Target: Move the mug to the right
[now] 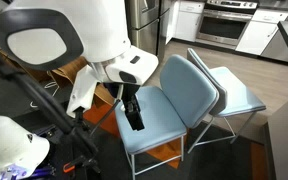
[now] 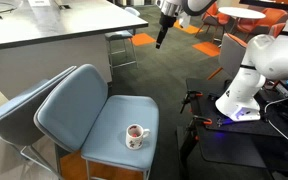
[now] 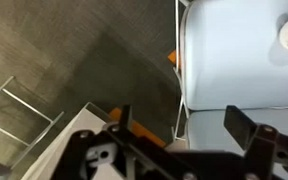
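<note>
Much of the room is dark grey carpet [image 2: 184, 60], running from a long grey-topped worktop [image 2: 74, 25] out to orange seats and a round white table at the back. Only one exterior view shows a kitchen with a steel oven [image 1: 229, 20], white cabinets and a strip of wood floor. Two pale blue chairs stand back to back, the front chair [image 2: 109, 125] and the rear chair [image 2: 14, 115], seen in both exterior views. The white arm [image 1: 84, 40] fills the near part of an exterior view and hides the mug there. The gripper [image 1: 134, 112] seems to hang over the seat in that view, but from the far side the gripper [image 2: 162, 35] hangs above the carpet, well apart from the chairs. In the wrist view the black fingers [image 3: 242, 125] stand spread wide with nothing between them. The mug [image 2: 135, 135], white with a reddish patch, stands upright on the front chair's seat near its front edge. The wrist view catches only its white edge at the frame's right border.
</note>
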You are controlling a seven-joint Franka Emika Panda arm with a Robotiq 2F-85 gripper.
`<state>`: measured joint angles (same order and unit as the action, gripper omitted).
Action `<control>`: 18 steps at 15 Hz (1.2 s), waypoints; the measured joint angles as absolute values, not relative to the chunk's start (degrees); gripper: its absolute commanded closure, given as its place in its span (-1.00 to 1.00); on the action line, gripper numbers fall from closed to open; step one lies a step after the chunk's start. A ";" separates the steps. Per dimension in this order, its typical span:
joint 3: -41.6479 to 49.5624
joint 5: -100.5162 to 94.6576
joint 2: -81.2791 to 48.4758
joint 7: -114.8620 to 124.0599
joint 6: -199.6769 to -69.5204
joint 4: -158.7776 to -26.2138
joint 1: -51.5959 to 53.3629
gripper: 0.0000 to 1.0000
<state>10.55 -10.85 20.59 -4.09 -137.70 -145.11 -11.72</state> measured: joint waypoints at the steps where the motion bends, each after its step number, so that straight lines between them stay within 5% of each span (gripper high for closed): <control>1: 10.55 -10.85 20.59 -4.09 -137.70 -145.11 -11.72 -1.00; 18: 3.96 -4.39 10.25 1.63 -141.09 -143.57 -3.87 -1.00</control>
<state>3.96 -4.39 10.25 1.63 -141.09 -143.57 -3.87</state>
